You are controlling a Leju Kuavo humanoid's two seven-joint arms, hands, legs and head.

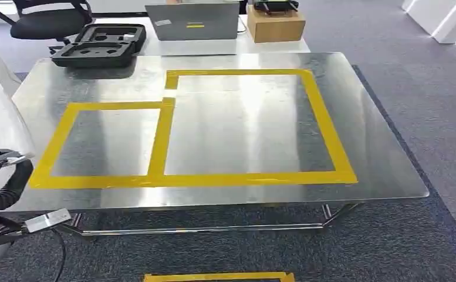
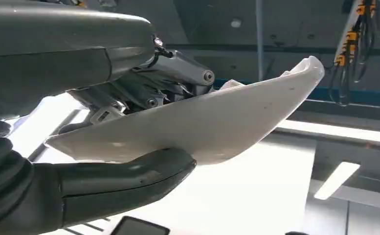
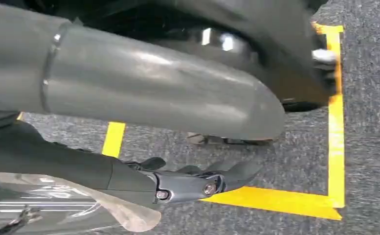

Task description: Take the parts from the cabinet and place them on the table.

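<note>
Roughly midway, by the look: white curved part (image 2: 212, 122) pinched in left hand (image 2: 129, 142) betw thumb and fingers, w/ steel table (image 1: 384, 176) right ahead, taped zones bare, placing not yet done; right hand (image 3: 188, 183) holding nothing, fingers loosely extended over carpet.

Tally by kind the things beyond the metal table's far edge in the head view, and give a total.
Black foam tray: 1
Laptop: 1
Cardboard box: 1
Office chair: 1
Black device on the box: 1
Total: 5
</note>
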